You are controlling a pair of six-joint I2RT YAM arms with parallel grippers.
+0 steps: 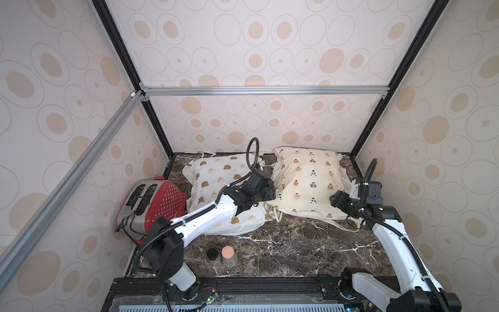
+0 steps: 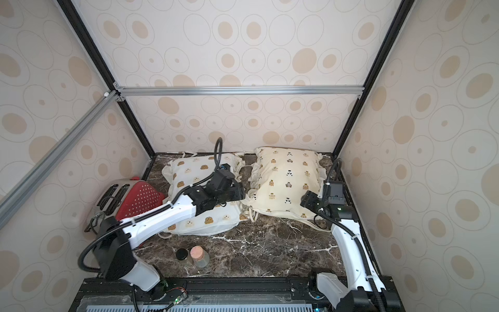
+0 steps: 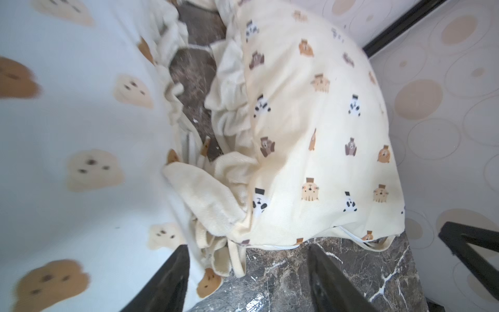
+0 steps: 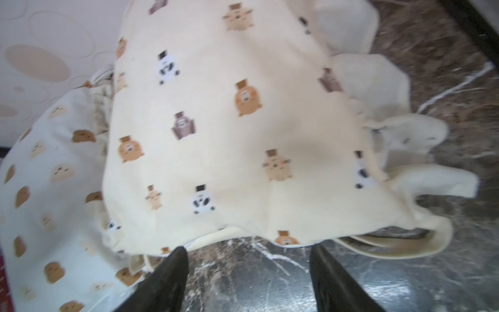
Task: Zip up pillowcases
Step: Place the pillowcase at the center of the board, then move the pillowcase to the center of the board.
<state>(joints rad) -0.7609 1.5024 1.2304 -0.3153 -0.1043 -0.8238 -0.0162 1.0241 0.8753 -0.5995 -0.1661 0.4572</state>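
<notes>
Two pillowcases lie side by side at the back of the marble table. The white one with brown and cream blob faces (image 1: 216, 175) (image 2: 189, 173) is on the left. The cream-yellow one with small bears (image 1: 305, 178) (image 2: 286, 178) is on the right. My left gripper (image 1: 271, 194) (image 3: 248, 247) hovers over the gap between them, open, with tie strings and marble below its jaws. My right gripper (image 1: 334, 201) (image 4: 248, 248) stands open at the cream-yellow pillow's near right edge, holding nothing. A thin white line (image 3: 278, 246) runs along that pillow's near edge.
A red dotted toaster (image 1: 154, 205) lies tilted at the left wall, under the left arm. Two small jars (image 1: 213, 254) (image 1: 229, 255) stand near the front of the marble table (image 1: 297, 243). Patterned walls and black frame posts close in three sides.
</notes>
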